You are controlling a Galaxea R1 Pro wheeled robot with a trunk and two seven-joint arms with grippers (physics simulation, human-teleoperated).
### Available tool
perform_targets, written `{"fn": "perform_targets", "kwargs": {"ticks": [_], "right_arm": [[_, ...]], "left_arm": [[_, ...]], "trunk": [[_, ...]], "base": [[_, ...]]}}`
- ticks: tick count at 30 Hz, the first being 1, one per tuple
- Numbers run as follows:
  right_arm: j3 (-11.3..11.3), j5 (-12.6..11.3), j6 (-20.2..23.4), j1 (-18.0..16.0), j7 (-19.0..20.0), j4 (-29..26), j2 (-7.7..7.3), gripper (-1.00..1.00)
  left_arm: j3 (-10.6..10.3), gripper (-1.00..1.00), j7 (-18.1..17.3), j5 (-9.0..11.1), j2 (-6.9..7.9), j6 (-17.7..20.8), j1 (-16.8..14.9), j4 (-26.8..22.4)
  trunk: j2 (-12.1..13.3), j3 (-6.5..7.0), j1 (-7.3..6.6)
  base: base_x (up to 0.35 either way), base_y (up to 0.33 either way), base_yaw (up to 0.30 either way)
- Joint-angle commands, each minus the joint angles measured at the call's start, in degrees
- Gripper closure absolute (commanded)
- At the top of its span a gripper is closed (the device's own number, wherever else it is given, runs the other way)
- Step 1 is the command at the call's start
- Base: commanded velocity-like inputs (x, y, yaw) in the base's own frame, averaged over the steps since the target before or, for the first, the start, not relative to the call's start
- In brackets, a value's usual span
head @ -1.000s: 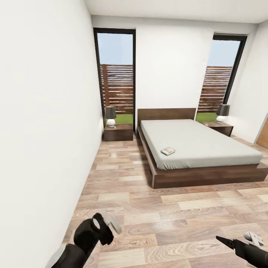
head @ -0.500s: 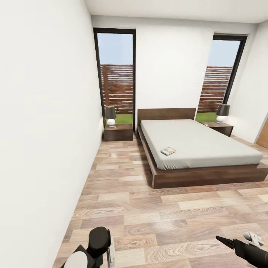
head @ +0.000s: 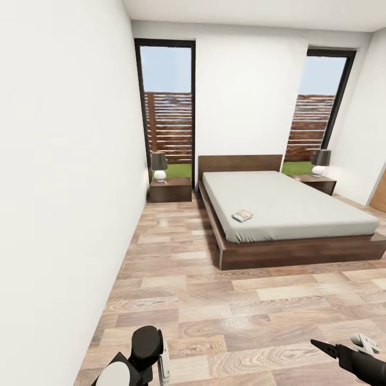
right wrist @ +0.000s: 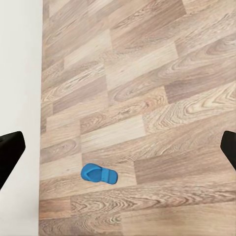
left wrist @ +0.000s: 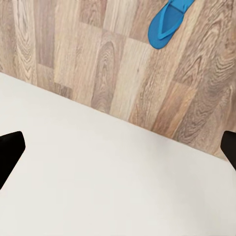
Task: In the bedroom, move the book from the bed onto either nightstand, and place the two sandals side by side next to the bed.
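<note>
Low at seven o'clock in the head view, the left gripper (head: pixel 161 362) is cut off by the frame edge, its arm folded in near the white wall (head: pixel 59 187); in the left wrist view its two dark fingertips (left wrist: pixel 10 150) stand wide apart, clamped on nothing. At about ten o'clock stands one nightstand (head: pixel 170 190) carrying a lamp (head: pixel 159 166). Right of it lies the bed (head: pixel 289 212), with one book (head: pixel 242 216) flat on the mattress near its left edge; the cover is too small to read. A second nightstand (head: pixel 317 184) sits at two o'clock, partly hidden by the bed. At five o'clock the right gripper (head: pixel 348 346) reaches in low, fingers spread. One blue sandal (left wrist: pixel 169 22), cut off, lies on the plank floor (head: pixel 225 316) in the left wrist view; one sandal (right wrist: pixel 99 173) shows whole in the right wrist view.
</note>
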Motion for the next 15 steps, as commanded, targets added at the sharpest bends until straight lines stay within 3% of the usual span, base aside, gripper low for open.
{"fn": "perform_targets", "kwargs": {"ticks": [1,15], "right_arm": [[-0.08,-0.25,0.39,0.01,0.01,-0.05,0.0,-1.0],[-0.13,-0.25,0.33,0.01,0.02,-0.36,0.01,-1.0]], "left_arm": [[-0.09,-1.0,-0.57,-0.52,-0.01,0.58,-0.06,-0.02],[1.72,-1.0,-0.48,-0.52,0.08,0.52,-0.06,-0.02]], "trunk": [[-0.45,-0.24,0.23],[-6.06,-2.75,3.3]], "base": [[0.0,0.0,0.0],[0.0,0.0,0.0]]}}
